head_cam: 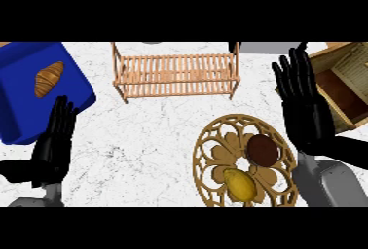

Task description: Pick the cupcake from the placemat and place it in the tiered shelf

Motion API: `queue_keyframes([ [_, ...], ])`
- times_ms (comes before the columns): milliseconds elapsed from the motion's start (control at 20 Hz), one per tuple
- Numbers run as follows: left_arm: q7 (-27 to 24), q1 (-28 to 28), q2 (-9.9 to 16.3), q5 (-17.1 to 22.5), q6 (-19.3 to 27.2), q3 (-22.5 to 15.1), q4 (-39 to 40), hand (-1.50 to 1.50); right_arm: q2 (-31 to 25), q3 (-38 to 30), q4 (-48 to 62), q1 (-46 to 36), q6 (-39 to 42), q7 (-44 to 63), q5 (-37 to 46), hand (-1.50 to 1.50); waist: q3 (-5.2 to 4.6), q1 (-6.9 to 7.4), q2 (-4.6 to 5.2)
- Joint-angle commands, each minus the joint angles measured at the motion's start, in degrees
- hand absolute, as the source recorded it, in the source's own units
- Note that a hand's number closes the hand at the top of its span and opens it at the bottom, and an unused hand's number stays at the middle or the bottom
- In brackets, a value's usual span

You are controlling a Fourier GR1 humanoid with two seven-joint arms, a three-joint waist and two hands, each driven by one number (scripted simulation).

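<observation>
cupcake on placemat, no readable writing

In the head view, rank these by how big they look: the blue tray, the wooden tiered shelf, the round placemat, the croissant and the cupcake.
Largest to smallest, as they look:
1. Wooden tiered shelf, blue tray and round placemat: too alike to rank, and the tray is cut off by the view's edge.
2. Croissant and cupcake: similar, unsure.

A white worktop veined in grey carries a blue tray with a golden-brown croissant, a pale wooden slatted shelf, and a tan openwork placemat holding a dark brown cupcake and a yellow lemon. Both robot hands are black.
</observation>
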Motion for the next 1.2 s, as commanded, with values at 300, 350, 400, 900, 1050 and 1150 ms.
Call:
queue_keyframes([
  [300,12.6,4.4,2.4,2.7,-2.7,-1.3,7.2,0.0,-29.9,-8.7,11.2,9.1,3.5,5.8,17.5,1.5,0.35,-4.4,2.72],
  [350,14.4,4.8,2.1,3.2,-4.8,-3.3,8.1,0.0,-29.1,-9.2,14.9,9.5,3.2,8.3,15.9,1.5,1.07,-2.7,2.4],
  [400,16.7,3.3,3.0,3.9,-6.0,-3.3,9.2,0.0,-27.5,-10.3,17.7,10.2,4.8,9.4,12.0,1.5,1.41,-2.16,1.69],
  [900,19.5,0.0,1.0,2.6,-8.2,-3.7,12.1,0.0,-32.9,-11.2,25.0,10.4,29.4,-6.4,9.6,-1.5,1.44,-0.27,0.42],
  [1050,23.3,-4.2,0.8,1.7,-6.4,-2.8,13.3,0.0,-36.9,-12.8,18.5,11.7,35.0,-1.2,6.4,-1.5,1.41,-0.94,0.3],
  [1150,23.0,-1.8,2.8,3.2,-8.4,-0.5,11.4,0.0,-37.3,-12.3,11.8,15.3,35.7,2.5,5.7,-1.5,1.38,-1.02,0.12],
])
